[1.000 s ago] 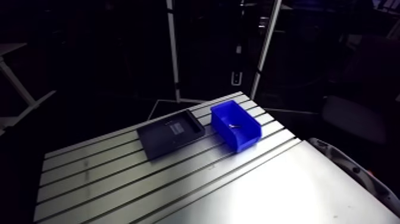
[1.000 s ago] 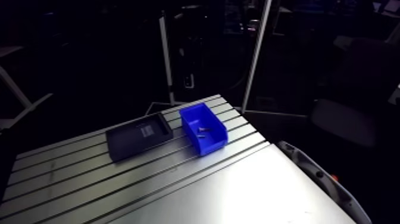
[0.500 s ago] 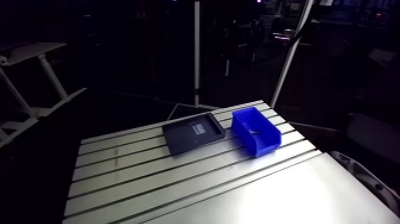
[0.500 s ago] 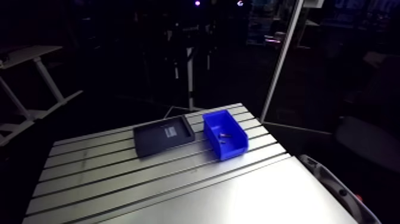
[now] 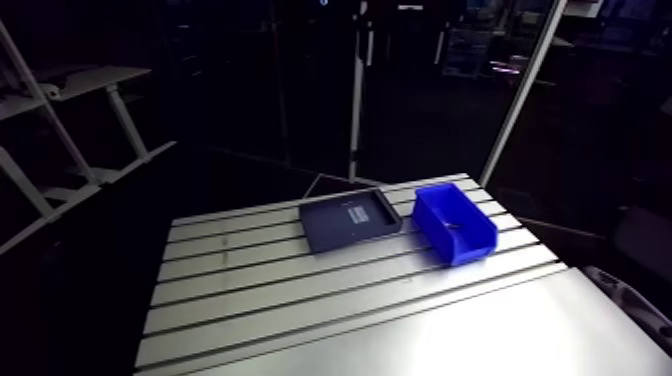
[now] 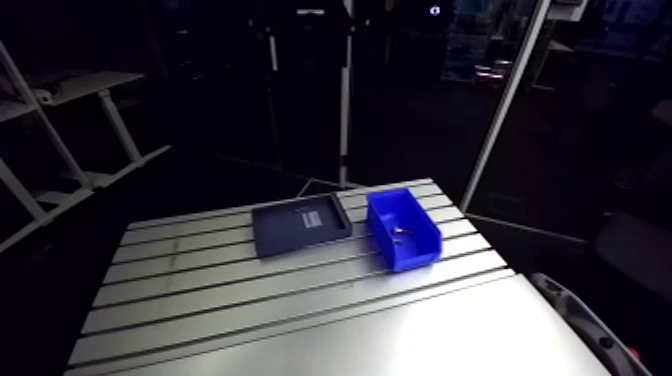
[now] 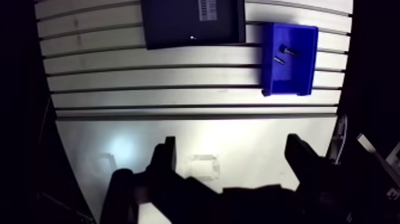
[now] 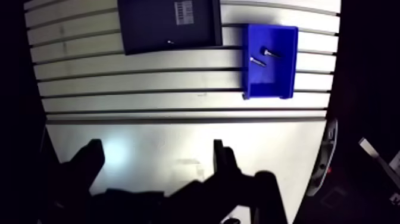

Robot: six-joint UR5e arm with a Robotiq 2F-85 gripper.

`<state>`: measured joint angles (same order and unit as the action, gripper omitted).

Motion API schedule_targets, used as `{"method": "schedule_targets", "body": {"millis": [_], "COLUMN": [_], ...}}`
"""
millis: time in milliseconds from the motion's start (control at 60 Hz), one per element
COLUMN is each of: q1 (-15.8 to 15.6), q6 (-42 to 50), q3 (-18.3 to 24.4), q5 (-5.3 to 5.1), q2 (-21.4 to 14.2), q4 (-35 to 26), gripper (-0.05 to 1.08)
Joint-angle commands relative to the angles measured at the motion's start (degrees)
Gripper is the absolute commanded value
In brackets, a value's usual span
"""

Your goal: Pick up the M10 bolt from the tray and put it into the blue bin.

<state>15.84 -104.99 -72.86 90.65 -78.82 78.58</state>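
A dark flat tray lies at the far side of the slotted table, with the blue bin just to its right. In the wrist view two small bolts lie inside the bin. The tray holds only a tiny bright speck near its front edge and a label. My gripper hangs high over the smooth near part of the table, well back from both. Its fingers are wide apart with nothing between them. The arm view does not show the gripper.
The slotted part of the table gives way to a smooth plate toward the near side. A grey curved piece stands off the table's near right corner. Beyond the table edges it is dark.
The arm camera has swung, so the whole picture has shifted. Tray, bin and the bolts in it lie where they did before.
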Motion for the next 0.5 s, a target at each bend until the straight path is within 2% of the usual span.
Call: {"method": "schedule_targets", "body": {"millis": [17, 500], "q1": [-1.33, -2.71], "q6": [2.48, 1.50], "q3": [3.68, -0.62], "q5": [-0.43, -0.08], "q2": [-0.66, -3.81], "q4": [-2.26, -1.72], "gripper": [0.01, 0.01]}}
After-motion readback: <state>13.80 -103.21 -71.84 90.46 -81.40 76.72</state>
